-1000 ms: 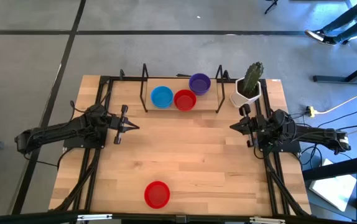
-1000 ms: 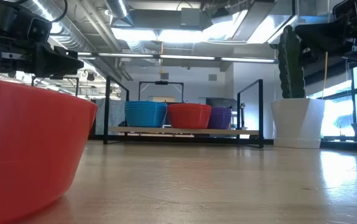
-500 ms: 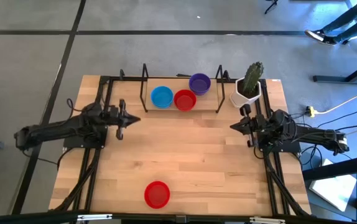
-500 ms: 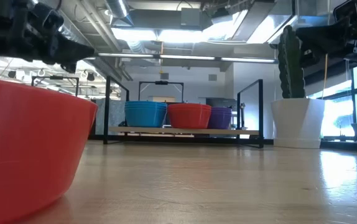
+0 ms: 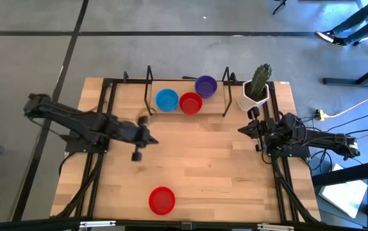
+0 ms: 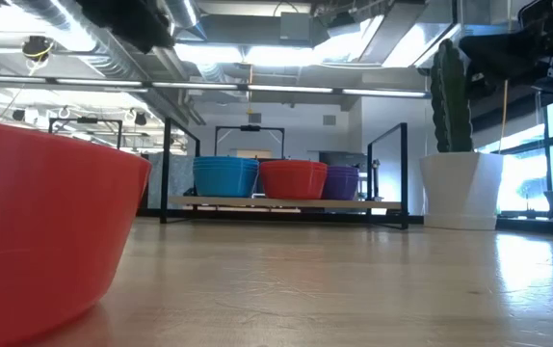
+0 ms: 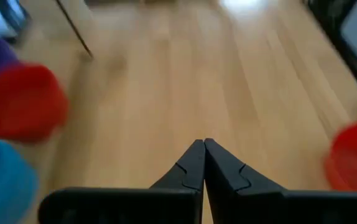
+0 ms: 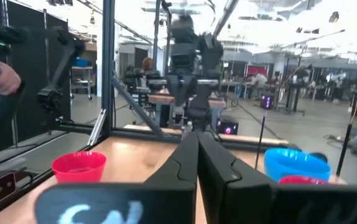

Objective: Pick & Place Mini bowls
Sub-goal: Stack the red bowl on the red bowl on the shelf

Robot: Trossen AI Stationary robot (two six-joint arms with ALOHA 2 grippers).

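Overhead and wrist views of a wooden tabletop (image 5: pixel 197 154). The left tool (image 5: pixel 147 137) is over the left part of the tabletop, fingers pressed together and holding nothing. The right tool (image 5: pixel 242 130) waits at the right edge beside the white cactus pot (image 5: pixel 253 101), likewise closed and empty. Blue (image 5: pixel 167 99), red (image 5: pixel 190 102) and purple (image 5: pixel 206 85) mini bowls sit grouped inside a black rack (image 5: pixel 149 90) at the far edge; a lone red mini bowl (image 5: pixel 162 201) lies near the front edge, well apart from both tools.

Three mini bowls (image 5: pixel 185 99) side by side in rack (image 5: pixel 187 112) at desk's (image 5: pixel 209 167) far edge; cactus pot (image 5: pixel 254 96) right of rack; lone bowl (image 5: pixel 162 200) near front edge.
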